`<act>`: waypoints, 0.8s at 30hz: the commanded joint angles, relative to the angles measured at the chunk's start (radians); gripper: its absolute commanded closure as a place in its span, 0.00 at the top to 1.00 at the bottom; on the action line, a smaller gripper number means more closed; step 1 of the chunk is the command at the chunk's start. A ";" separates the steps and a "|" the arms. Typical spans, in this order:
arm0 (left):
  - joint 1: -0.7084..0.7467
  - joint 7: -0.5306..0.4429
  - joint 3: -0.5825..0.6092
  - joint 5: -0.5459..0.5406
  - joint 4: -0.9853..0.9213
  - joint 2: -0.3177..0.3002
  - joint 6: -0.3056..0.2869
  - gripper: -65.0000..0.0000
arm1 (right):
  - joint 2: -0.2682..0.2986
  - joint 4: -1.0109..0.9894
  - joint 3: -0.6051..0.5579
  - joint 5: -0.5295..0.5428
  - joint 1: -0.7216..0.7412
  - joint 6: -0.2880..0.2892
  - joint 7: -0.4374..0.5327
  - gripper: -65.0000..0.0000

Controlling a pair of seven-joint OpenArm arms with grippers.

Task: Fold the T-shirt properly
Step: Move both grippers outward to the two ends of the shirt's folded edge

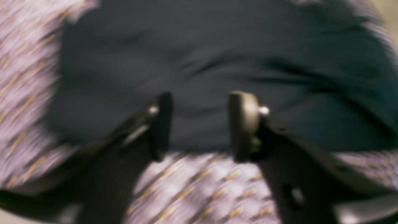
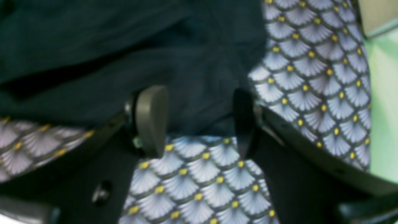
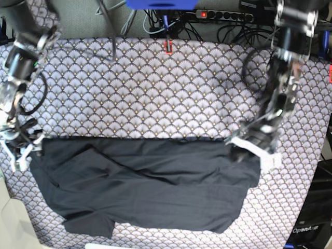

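Left gripper: jaws parted, nothing between them, over the T-shirt's edge. Right gripper: likewise released, empty, jaws straddling a shirt corner. T-shirt: black, folded once into a wide band across the near half of the counter, on the fan-patterned tablecloth; far edge straight, near edge ragged, sleeve poking out near left. Judged light, limp, non-slippery cloth; it will drape and wrinkle. Best pinched at the corners or along the doubled fold edge.
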 commanded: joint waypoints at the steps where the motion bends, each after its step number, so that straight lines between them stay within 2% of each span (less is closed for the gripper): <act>1: -0.010 -0.031 -0.047 -0.006 0.036 -0.001 -0.016 0.57 | 0.030 -0.029 0.011 0.010 0.036 -0.001 0.046 0.53; 5: 0.039 -0.030 -0.132 -0.006 0.035 0.000 -0.018 0.58 | 0.061 -0.178 0.028 0.010 0.065 -0.001 0.132 0.53; 11: 0.034 -0.030 -0.138 -0.006 -0.017 -0.004 -0.018 0.58 | 0.061 -0.317 0.030 0.010 0.061 -0.001 0.252 0.53; 18: -0.007 -0.030 -0.139 -0.004 -0.114 -0.001 -0.018 0.58 | 0.064 -0.388 0.028 0.010 0.059 -0.001 0.326 0.53; 22: -0.027 -0.030 -0.135 -0.004 -0.151 0.000 -0.018 0.59 | 0.066 -0.389 0.028 0.010 0.044 -0.001 0.335 0.51; 24: -0.038 -0.030 -0.135 -0.006 -0.160 0.000 -0.018 0.62 | 0.066 -0.389 0.028 0.010 0.041 -0.001 0.335 0.50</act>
